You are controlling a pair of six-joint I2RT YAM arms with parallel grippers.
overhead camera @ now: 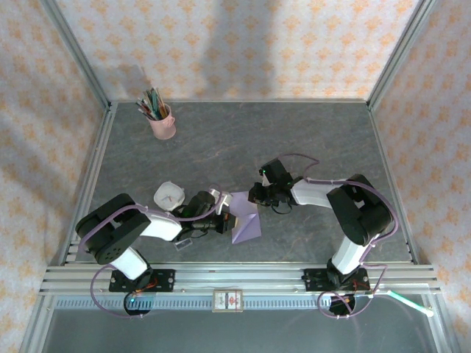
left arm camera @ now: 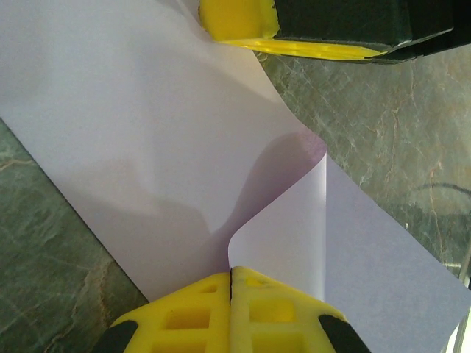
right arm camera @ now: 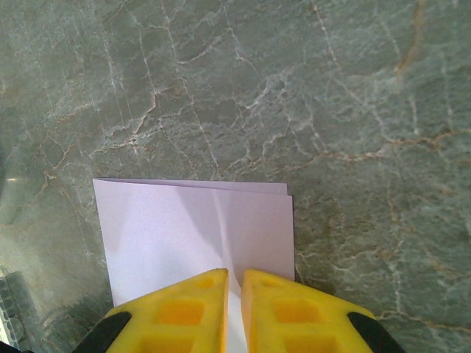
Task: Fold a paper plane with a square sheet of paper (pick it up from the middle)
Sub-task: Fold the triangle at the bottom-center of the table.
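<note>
Lavender in colour, the square sheet of paper is gripped by both arms at once near the middle of the grey veined desk. In the top view the left end effector and the right end effector are seen close together, tips toward each other, with the sheet spreading from between them toward the arm bases.

In the left wrist view the left end effector is closed, its yellow fingers pressed together on a raised ridge of the sheet. Ahead of those fingers the paper is buckled into a curl, with flat areas spread to either side over the desk. At the far edge of the sheet a yellow finger of the right arm is seen touching the paper.

In the right wrist view the right end effector is closed on the sheet, a thin strip of paper showing in the narrow slit between the two fingers. Just ahead of its tips the paper is seen doubled, with two edges lying nearly flush, and a faint crease runs away from the fingers.

Well beyond the left end effector, a pink cup of pens stands by the back wall. A white round object lies beside the left arm's wrist.
</note>
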